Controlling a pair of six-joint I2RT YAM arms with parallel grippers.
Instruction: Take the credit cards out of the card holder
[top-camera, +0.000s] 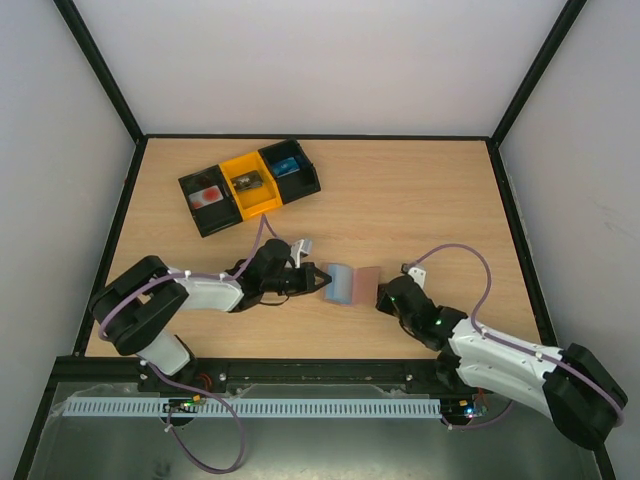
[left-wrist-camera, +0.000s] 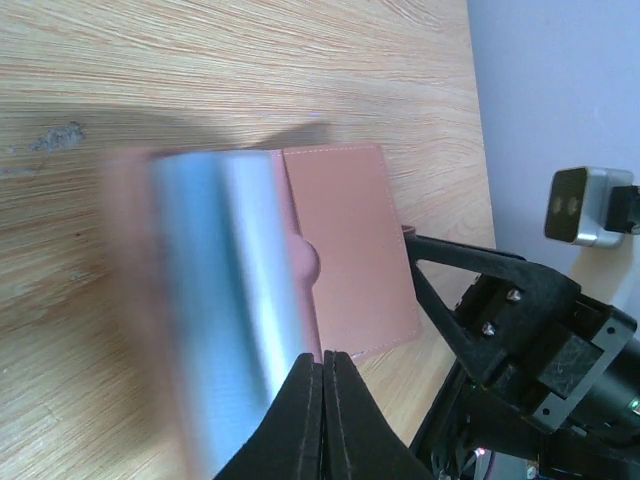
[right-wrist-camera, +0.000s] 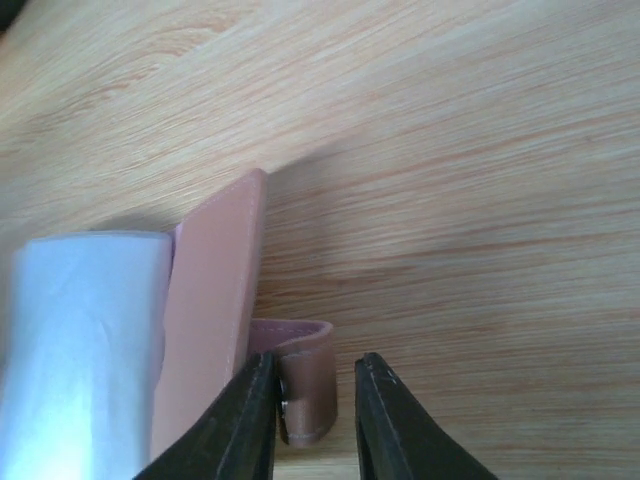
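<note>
Partly open on the bench (top-camera: 420, 200): the card holder (top-camera: 366, 284), long axis running left to right between both arms. Just left of the holder, left end effector (left-wrist-camera: 322, 370) pinched together close to a pale blue credit card (left-wrist-camera: 230, 300) lying over the holder's left half. Just right of the holder, right end effector (right-wrist-camera: 315, 360) straddling its strap tab (right-wrist-camera: 305, 385), fingers narrowly apart; cannot tell whether truly clamped. Probably calls for a leftward pull along that axis, with the left arm better placed.
</note>
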